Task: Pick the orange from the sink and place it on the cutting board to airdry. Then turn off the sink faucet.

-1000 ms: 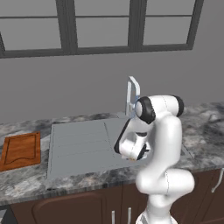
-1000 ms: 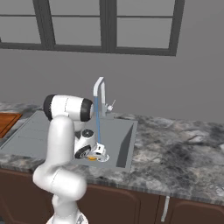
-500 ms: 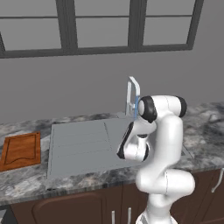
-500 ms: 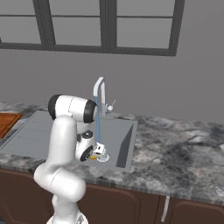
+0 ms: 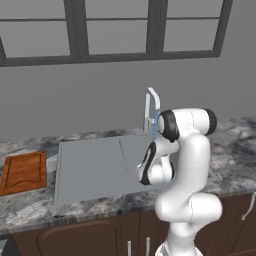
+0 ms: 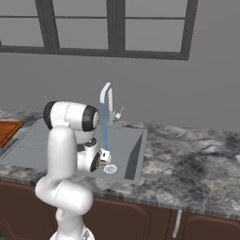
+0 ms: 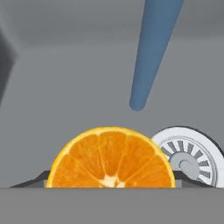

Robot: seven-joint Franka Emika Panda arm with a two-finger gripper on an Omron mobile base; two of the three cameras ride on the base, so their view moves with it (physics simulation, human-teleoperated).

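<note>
Left base view. The sink (image 5: 95,167) sits in the dark marbled counter (image 5: 30,207), ribbed drainboard toward the cutting board (image 5: 22,171), deeper basin on the far side from it. The board lies flat on the counter just beside the drainboard end, apart from the sink rim, nothing on it. The sink faucet (image 5: 151,107) stands at the back rim of the basin, a blue stream of water (image 5: 155,125) falling from its spout. The arm bends down over the basin, wrist low inside it; the fingers are hidden behind the arm here.

Right base view. The gripper (image 6: 101,161) is down in the basin, close to the front wall, below and forward of the faucet. The water column drops from the spout into the basin just behind the hand. The round silver drain (image 6: 110,168) lies on the basin floor right beside the gripper. A speck of orange colour shows at the fingers; too small to judge contact.

Hand view. The orange (image 7: 110,160) fills the lower middle, cut face toward the camera, segments plain. It is held up off the grey basin floor, the drain just behind its edge on one side. The water stream ends on the floor beyond the fruit. Two dark finger tips (image 7: 30,181) show at either side of the orange, spread about as wide as the fruit, flanking it. The jaws hold it.
</note>
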